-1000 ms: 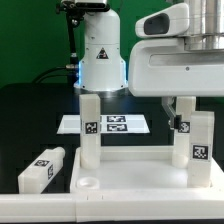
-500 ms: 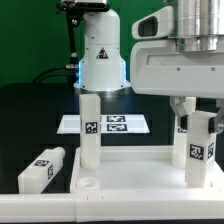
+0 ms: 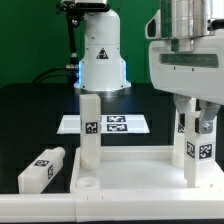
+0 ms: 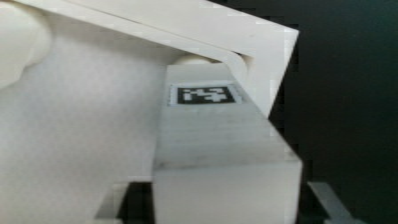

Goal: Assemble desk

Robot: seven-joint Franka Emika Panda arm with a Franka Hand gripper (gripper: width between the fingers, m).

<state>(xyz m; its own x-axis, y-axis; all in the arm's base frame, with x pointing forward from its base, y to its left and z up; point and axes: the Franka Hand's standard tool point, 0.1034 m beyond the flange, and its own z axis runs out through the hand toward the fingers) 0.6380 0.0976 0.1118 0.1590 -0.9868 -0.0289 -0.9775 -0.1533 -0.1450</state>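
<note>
Desk leg [image 4: 214,140] tag [image 4: 208,96], apparently unlettered

Low frontal exterior; wrist close on leg [image 4: 217,140]

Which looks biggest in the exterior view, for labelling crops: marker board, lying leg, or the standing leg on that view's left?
1. Standing leg: tallest.
2/3. Marker board and lying leg: similar; the leg lies nearer the camera, so unranked.

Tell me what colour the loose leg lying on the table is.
White, with black-and-white square tags: the small square-section plastic leg lying flat, clearest in the exterior view.
</note>
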